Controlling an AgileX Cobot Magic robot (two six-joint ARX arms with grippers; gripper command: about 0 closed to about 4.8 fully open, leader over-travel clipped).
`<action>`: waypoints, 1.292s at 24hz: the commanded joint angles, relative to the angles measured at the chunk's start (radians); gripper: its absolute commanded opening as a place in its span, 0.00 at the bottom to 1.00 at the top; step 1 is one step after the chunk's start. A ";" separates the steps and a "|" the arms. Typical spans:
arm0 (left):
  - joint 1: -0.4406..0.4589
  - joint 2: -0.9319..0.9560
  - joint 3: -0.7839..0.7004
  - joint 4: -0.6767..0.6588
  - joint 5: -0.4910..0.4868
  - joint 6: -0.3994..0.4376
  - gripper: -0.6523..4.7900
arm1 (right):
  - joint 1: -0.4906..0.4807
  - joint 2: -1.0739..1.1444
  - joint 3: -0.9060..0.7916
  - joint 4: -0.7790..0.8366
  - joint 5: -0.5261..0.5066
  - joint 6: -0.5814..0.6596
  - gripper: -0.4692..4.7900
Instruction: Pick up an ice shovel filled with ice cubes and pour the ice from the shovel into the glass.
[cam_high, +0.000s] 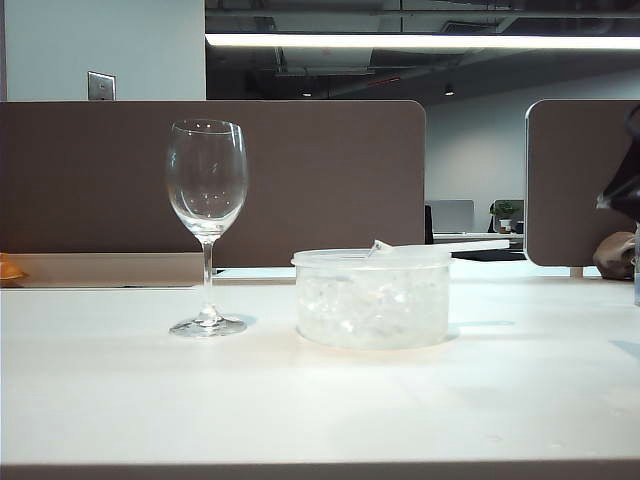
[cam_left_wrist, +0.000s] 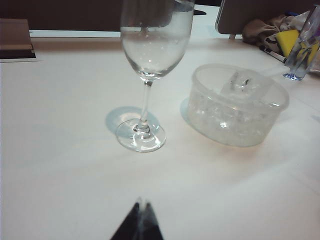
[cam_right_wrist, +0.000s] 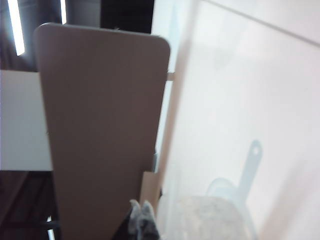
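Resting in round translucent plastic tub (cam_high: 372, 298), translucent white plastic ice shovel (cam_right_wrist: 246, 172) untouched; left end effector (cam_left_wrist: 141, 206) and right end effector (cam_right_wrist: 141, 212) both clenched, empty, off the tall clear stemmed wine glass (cam_high: 207, 225).

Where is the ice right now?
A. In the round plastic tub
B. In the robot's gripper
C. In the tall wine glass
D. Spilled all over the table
A: the ice cubes fill the round plastic tub, with a few on the ice shovel resting across it, while the glass beside it looks empty.
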 joint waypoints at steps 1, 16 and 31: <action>0.001 0.001 0.001 0.000 0.007 0.004 0.11 | 0.004 0.063 0.037 0.041 -0.008 -0.025 0.21; 0.001 0.001 0.001 0.000 0.008 0.004 0.11 | 0.011 0.533 0.269 0.351 -0.079 0.009 0.43; 0.001 0.001 0.001 0.000 0.007 0.003 0.11 | 0.011 0.568 0.363 0.245 -0.079 -0.004 0.43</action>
